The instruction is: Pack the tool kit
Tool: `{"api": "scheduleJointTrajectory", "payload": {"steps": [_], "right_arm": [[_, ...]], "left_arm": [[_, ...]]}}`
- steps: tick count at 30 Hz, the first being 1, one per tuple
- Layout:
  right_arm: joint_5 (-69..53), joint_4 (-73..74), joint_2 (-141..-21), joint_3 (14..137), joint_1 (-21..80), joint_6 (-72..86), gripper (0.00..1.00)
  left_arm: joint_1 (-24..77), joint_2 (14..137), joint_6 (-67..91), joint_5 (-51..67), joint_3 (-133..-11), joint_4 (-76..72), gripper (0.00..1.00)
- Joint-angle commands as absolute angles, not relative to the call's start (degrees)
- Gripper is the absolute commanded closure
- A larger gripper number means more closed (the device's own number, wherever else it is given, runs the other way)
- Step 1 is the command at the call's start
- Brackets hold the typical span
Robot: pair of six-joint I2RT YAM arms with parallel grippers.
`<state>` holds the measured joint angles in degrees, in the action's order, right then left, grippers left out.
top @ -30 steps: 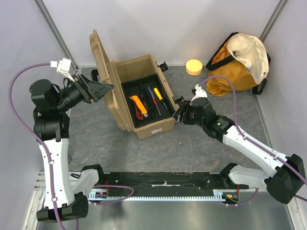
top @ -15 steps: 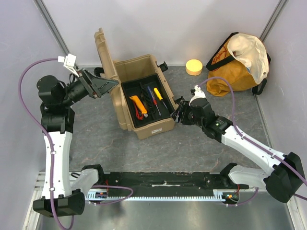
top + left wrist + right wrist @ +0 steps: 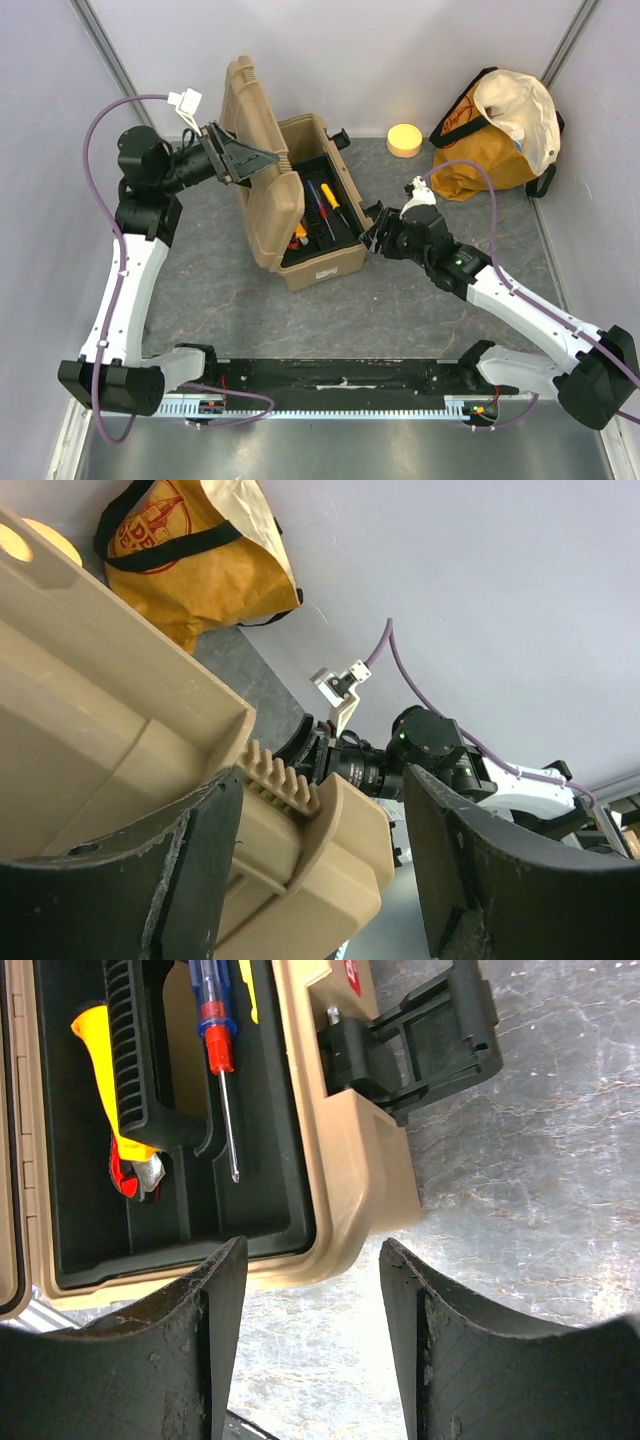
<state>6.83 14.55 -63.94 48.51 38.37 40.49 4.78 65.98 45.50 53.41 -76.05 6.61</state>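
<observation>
The tool kit (image 3: 325, 268) stands near the table's (image 3: 400, 310) back edge. Its half-shut lid (image 3: 270, 212) hides only the left part of the tray. The left gripper (image 3: 268, 160) straddles the lid's rim with its jaws wide. The right gripper (image 3: 373, 235) is also wide and holds nothing.

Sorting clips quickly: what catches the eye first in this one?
A tan toolbox sits mid-table, its lid half-raised with the left claw straddling its edge. Inside, hand tools lie in a black tray, and the open right claw hovers at its right side. An orange-yellow bag slumps in the far right corner.
</observation>
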Motion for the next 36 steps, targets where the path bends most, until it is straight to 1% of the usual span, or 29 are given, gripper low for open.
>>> {"api": "scheduleJointTrajectory", "payload": {"steps": [1,3,10,13,14,16,17,20,23,26,33,36], "right_arm": [[12.03,16.43,-61.53,50.09,37.88,40.26,0.37],[14.84,18.36,-60.82,50.8,37.88,40.08,0.37],[31.45,28.73,-57.49,52.56,37.62,40.87,0.35],[34.01,30.23,-55.55,52.65,37.18,40.34,0.33],[33.75,30.23,-54.94,53.08,37.09,39.91,0.31],[31.57,29.36,-54.58,54.49,37.18,38.33,0.27],[29.12,28.14,-54.41,55.01,37.18,36.41,0.24],[18.5,23.66,-54.58,56.6,37.18,31.39,0.2],[11.97,19.44,-55.63,57.65,37.18,28.84,0.14],[8.89,18.02,-59.31,59.76,37.18,28.04,0.1],[2.3,13.28,-68.54,61.61,37.18,28.3,0.09],[-2.45,12.31,-71.27,61.44,37.18,28.65,0.12]], "left_arm": [[5.89,69.78,46.93,50.71,-80.94,4.13,0.28],[6.5,70.92,46.93,51.06,-82.52,4.13,0.28],[7.29,70.23,45.88,50.63,-83.5,4.39,0.28],[7.21,68.56,43.6,49.4,-81.92,6.76,0.28],[7.21,67.6,42.55,48.52,-81.22,7.99,0.27],[7.21,66.54,39.74,46.16,-79.29,11.05,0.27],[7.29,65.66,37.64,43.97,-77.71,13.08,0.27],[7.29,64.25,30.88,33.0,-74.63,21.24,0.26],[7.21,63.81,27.17,22.61,-71.29,26.44,0.26],[7.29,64.33,25.84,19.43,-68.21,28.74,0.26],[7.21,65.91,26.1,14.95,-63.9,28.39,0.24],[7.21,67.32,26.02,14.68,-62.93,27.86,0.24]]}}
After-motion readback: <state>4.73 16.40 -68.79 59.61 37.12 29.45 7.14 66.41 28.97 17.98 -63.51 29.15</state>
